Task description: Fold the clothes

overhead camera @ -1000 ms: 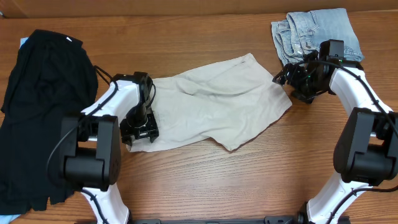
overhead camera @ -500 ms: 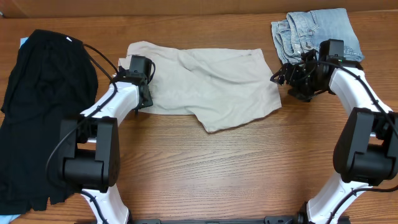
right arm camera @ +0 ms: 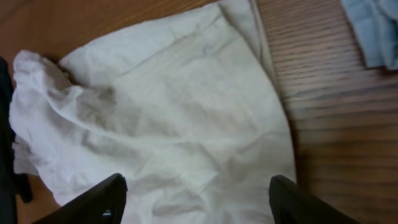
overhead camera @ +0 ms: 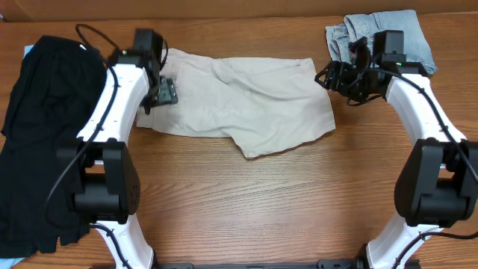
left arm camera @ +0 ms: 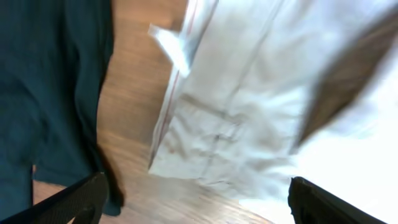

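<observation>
The pale beige shorts lie roughly folded across the far middle of the table. In the left wrist view the shorts show their waistband and a white label. My left gripper hovers over the shorts' left edge; its jaws stand wide apart and hold nothing. My right gripper is at the shorts' far right corner. In the right wrist view it is open and empty above the wrinkled beige cloth.
A large black garment covers the table's left side, close to the shorts' left edge. Light-blue denim shorts lie at the far right behind the right gripper. Bare wood lies in front of the shorts.
The left gripper pulled the shorts' left end farther back, then let go and rose. The right gripper shifted slightly left and farther back.
</observation>
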You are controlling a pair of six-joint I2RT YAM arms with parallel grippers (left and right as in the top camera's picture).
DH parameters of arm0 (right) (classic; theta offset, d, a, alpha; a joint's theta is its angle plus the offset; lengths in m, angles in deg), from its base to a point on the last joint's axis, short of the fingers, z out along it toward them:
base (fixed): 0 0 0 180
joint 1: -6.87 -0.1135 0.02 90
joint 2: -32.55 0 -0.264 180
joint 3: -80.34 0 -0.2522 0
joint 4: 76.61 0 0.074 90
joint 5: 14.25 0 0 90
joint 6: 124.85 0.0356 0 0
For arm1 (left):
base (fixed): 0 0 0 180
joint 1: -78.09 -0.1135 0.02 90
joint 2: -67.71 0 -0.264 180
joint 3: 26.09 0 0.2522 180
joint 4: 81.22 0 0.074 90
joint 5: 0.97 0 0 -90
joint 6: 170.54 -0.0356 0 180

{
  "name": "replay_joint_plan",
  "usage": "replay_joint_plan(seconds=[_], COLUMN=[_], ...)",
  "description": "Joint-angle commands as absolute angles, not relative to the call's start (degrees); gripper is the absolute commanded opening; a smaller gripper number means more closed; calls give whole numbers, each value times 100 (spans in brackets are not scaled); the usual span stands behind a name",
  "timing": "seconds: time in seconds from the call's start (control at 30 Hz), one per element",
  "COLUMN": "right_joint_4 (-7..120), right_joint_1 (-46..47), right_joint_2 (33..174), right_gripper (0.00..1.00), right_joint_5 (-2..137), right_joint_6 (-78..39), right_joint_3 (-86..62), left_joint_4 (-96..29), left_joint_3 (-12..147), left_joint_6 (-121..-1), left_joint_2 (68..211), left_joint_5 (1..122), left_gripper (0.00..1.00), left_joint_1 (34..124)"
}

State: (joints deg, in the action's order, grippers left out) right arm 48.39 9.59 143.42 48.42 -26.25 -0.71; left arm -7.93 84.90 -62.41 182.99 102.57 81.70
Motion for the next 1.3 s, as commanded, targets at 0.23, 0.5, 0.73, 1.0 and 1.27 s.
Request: replay_joint_plan(seconds=[0.23, 0.5, 0.73, 1.0, 1.27], right_joint_4=[4712, 4649, 4540, 4518, 4524], right_joint_1=[745, 745, 747, 747, 747], right_joint_2=[14316, 14316, 14316, 14316, 14316], right_gripper=[79, 81, 81, 81, 80], right_joint_5=[5062, 5062, 5089, 5084, 5084], right_joint_6=[-2765, -2765, -2767, -2763, -2761], right_joint_3=[-39, -39, -39, -39, -39], left_joint_4=[-1451, -1978, -2278, -2358, -2210], left_joint_3=[8603, 8603, 8603, 8601, 8601], left_joint_6=[-7404, -8239, -8132, -8051, -7817], left_joint_2=[18618, 19156, 19624, 19934, 20229], left_joint_5=[8979, 7715, 7685, 7733, 7870], left_gripper=[95, 94, 89, 80, 4], left_joint_1=[7351, 6942, 6948, 6959, 6977])
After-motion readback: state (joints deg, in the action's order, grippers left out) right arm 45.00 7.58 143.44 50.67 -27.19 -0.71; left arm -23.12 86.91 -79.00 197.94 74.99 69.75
